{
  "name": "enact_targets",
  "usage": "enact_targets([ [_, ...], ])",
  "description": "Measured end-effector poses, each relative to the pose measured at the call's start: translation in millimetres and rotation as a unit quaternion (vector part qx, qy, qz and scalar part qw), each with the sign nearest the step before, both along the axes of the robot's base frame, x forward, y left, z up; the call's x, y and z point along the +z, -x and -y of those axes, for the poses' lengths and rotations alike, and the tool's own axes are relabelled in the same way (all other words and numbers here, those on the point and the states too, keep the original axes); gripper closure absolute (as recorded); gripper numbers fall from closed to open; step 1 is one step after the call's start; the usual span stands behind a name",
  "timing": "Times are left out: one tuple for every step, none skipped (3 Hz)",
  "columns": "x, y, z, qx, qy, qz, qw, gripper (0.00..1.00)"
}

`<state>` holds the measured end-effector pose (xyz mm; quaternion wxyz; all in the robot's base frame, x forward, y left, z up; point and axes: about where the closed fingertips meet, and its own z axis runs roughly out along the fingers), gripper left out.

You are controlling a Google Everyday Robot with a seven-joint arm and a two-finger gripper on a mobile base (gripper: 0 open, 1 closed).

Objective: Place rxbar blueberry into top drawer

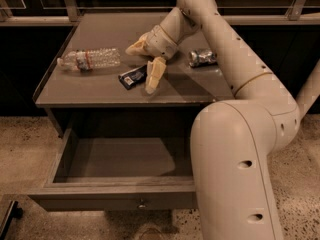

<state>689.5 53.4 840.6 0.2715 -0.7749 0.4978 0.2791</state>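
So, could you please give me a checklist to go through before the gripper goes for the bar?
1. Drawer open: ok. It is pulled out below the table, its floor in view.
2. Bar free to take: ok. It lies flat on the table with nothing on it.
3. Gripper open: ok. Its fingers are spread wide above the bar.
4. Bar lined up between the fingers: cannot tell. One finger points down at the bar's right end.
5. Bar held: not ok. Nothing is gripped yet.
6. Bottle and can out of the way: ok. Both lie apart from the bar.
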Motion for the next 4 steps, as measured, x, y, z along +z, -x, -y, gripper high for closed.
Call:
enact_targets([
  [-11.6,0.2,0.9,-0.009,0.009,-0.02,0.9997,0.0],
  [-23.3,1.2,5.9,-0.024,0.013,-0.036,0.999,0.0],
  [-25.0,-3.0,0.6,-0.028,0.009,-0.032,0.999,0.18],
  [-25.0,-3.1,0.5,-0.028,0.008,-0.032,0.999,0.41],
])
